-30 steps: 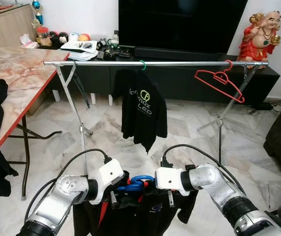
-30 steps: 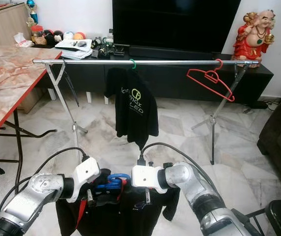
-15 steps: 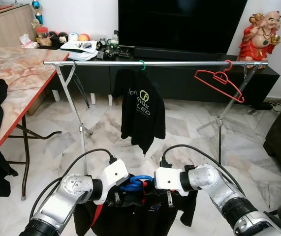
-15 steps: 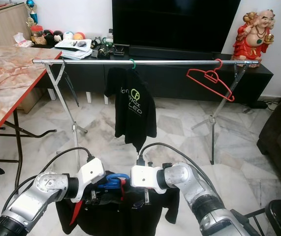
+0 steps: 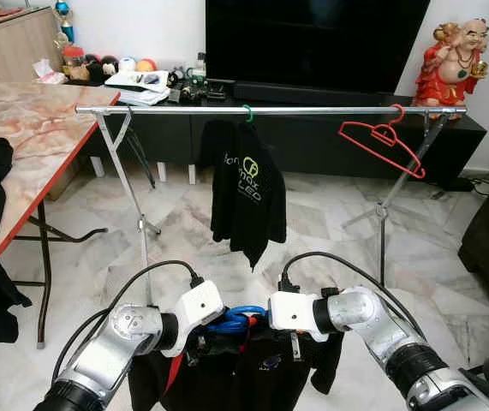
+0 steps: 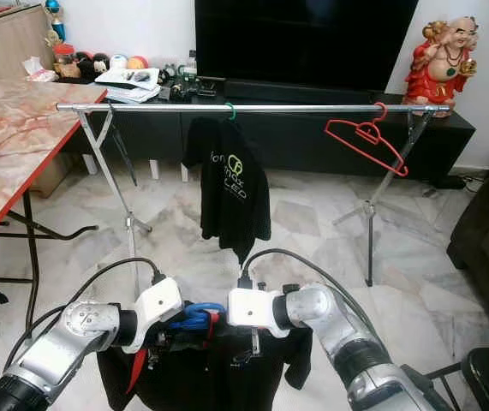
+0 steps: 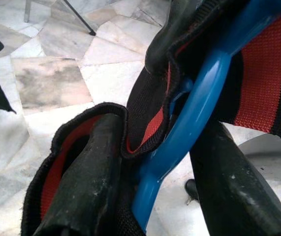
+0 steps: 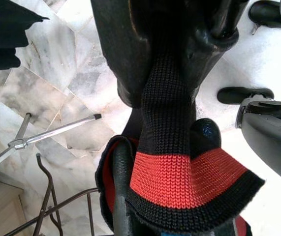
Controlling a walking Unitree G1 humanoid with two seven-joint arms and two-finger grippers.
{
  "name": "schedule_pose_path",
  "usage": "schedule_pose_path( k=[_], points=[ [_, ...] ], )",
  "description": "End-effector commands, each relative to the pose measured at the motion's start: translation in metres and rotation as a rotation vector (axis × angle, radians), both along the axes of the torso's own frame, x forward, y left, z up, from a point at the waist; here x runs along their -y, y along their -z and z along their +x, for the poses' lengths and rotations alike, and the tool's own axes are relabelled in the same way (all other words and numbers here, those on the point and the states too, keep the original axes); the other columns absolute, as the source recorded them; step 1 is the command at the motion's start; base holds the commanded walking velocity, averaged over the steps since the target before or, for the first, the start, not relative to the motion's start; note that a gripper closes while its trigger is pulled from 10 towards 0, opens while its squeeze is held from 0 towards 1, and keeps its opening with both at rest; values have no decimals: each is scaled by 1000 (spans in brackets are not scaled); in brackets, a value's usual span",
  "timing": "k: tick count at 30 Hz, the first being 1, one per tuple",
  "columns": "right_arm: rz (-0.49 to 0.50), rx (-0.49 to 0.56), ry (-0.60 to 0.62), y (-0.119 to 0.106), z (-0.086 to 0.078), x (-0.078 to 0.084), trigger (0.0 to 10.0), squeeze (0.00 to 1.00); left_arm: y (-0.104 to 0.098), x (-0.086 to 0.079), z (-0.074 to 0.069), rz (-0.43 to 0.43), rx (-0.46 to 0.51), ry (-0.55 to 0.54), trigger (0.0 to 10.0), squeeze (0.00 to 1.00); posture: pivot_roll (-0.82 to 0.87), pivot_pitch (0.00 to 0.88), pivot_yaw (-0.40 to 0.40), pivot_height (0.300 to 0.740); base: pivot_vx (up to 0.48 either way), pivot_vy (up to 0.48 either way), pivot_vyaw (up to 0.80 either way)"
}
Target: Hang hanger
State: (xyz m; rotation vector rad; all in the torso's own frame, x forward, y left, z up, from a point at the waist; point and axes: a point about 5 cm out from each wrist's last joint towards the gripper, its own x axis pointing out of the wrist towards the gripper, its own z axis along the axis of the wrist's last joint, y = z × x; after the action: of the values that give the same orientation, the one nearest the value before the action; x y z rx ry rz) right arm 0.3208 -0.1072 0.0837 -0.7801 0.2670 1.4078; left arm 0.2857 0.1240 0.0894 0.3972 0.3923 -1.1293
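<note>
**Blue hanger held low, short of the rail**

You've got the blue hanger low in front of you, between both hands, well below the clothes rail. Its hook lies roughly level, long axis side to side. The black garment droops beneath it. Left hand is clamped on hanger and red-black collar. Right hand pinches the collar rib. A red hanger hangs tilted at the rail's right end.
</note>
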Motion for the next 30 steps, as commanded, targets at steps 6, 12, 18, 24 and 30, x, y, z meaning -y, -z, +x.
schedule_pose_path(
  k=[6, 12, 18, 24, 30],
  points=[
    [47, 44, 21, -12, 6, -1, 0, 0, 3, 1, 0, 36, 4, 20, 0, 0, 72, 0, -85, 740, 0, 0, 0],
    [46, 46, 24, -12, 7, -1, 0, 0, 3, 2, 0, 35, 5, 19, 0, 0, 71, 0, -83, 740, 0, 0, 0],
    [44, 49, 29, -12, 7, 0, 0, 0, 4, 3, 0, 31, 4, 23, 0, 0, 70, 0, -79, 740, 0, 0, 0],
    [44, 51, 36, -11, 7, 0, 0, 0, 4, 4, -1, 31, 0, 34, 0, 0, 68, 0, -74, 740, 0, 0, 0],
    [34, 49, 53, -10, 8, 1, 10000, 1000, 5, 5, -2, 29, -1, 39, 0, 0, 67, 0, -70, 740, 0, 0, 0]
  ],
)
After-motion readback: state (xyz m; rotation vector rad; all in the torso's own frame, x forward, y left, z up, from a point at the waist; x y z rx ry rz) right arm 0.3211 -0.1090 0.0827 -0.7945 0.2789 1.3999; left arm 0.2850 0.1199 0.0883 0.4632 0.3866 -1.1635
